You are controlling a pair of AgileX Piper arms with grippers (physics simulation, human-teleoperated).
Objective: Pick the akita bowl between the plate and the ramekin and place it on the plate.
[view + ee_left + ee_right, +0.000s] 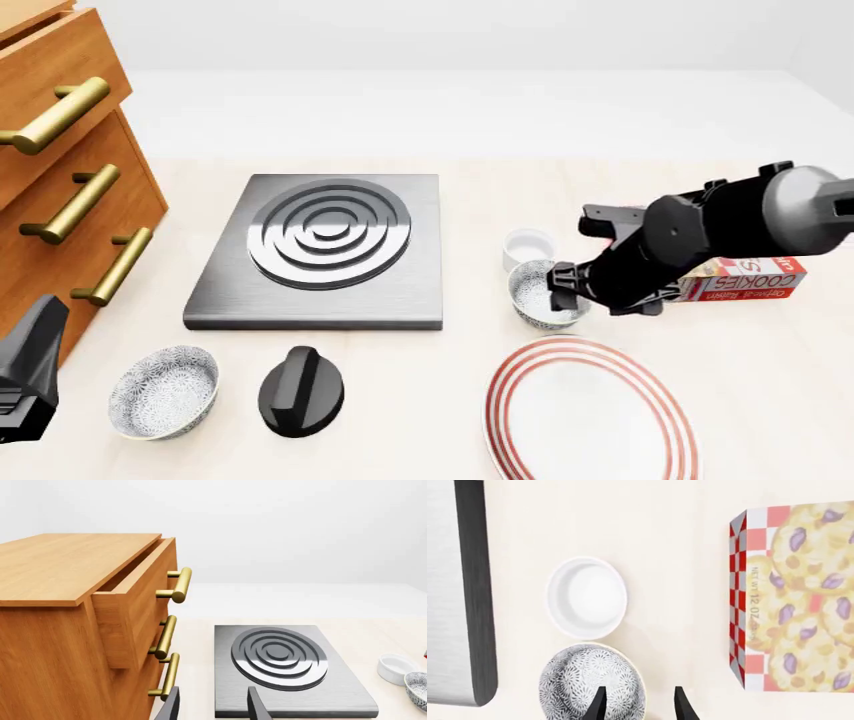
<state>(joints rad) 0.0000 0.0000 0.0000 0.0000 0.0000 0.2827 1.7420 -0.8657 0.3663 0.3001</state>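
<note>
The right gripper (637, 702), jaws parted, straddles the akita bowl (545, 293) rim; the ramekin (530, 245), touching at 12 o'clock, could be knocked; the left gripper (212, 705) is parted, idle.

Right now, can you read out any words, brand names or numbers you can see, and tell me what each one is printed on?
"COOKIES": on the side of the cookie box, right way up in the front view.
A smaller line beside it on that side: too blurred to read.
"NET WT 12 OZ": on the box's top face, turned sideways in the right wrist view; the smaller print after it is unreadable.
Nothing else carries text.
</note>
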